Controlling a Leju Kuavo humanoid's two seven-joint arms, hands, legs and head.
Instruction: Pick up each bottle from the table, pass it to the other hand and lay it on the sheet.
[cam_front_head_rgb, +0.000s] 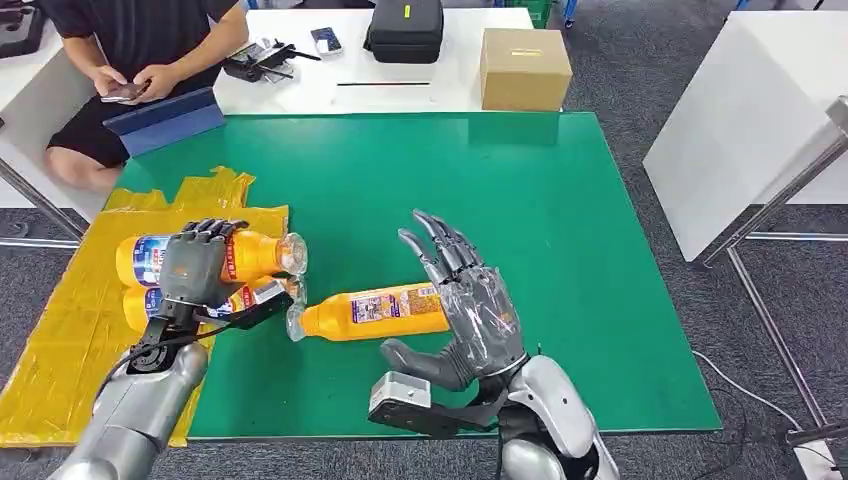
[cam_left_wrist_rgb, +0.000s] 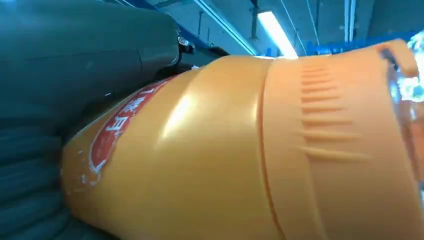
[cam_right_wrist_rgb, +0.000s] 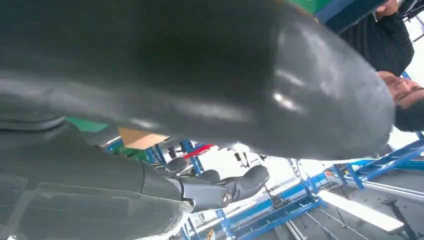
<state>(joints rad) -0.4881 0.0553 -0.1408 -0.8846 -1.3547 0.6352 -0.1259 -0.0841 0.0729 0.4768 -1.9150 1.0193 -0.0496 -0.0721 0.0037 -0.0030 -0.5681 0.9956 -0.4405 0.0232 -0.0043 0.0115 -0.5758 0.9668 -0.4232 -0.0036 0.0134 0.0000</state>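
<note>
From the head view we see our left hand (cam_front_head_rgb: 195, 262) wrapped over a bottle (cam_front_head_rgb: 255, 254) held up above the yellow sheet (cam_front_head_rgb: 60, 330), a second bottle (cam_front_head_rgb: 140, 304) just beside it. Our right hand (cam_front_head_rgb: 465, 305) is spread, holding nothing, beside a third bottle (cam_front_head_rgb: 375, 313) on the green counter (cam_front_head_rgb: 520, 200).

Left wrist view: the orange bottle (cam_left_wrist_rgb: 225, 160) sits against our fingers (cam_left_wrist_rgb: 75, 60).

Right wrist view: blurred grey fingers (cam_right_wrist_rgb: 200, 75), seemingly apart; a person (cam_right_wrist_rgb: 395, 45) beyond.
</note>
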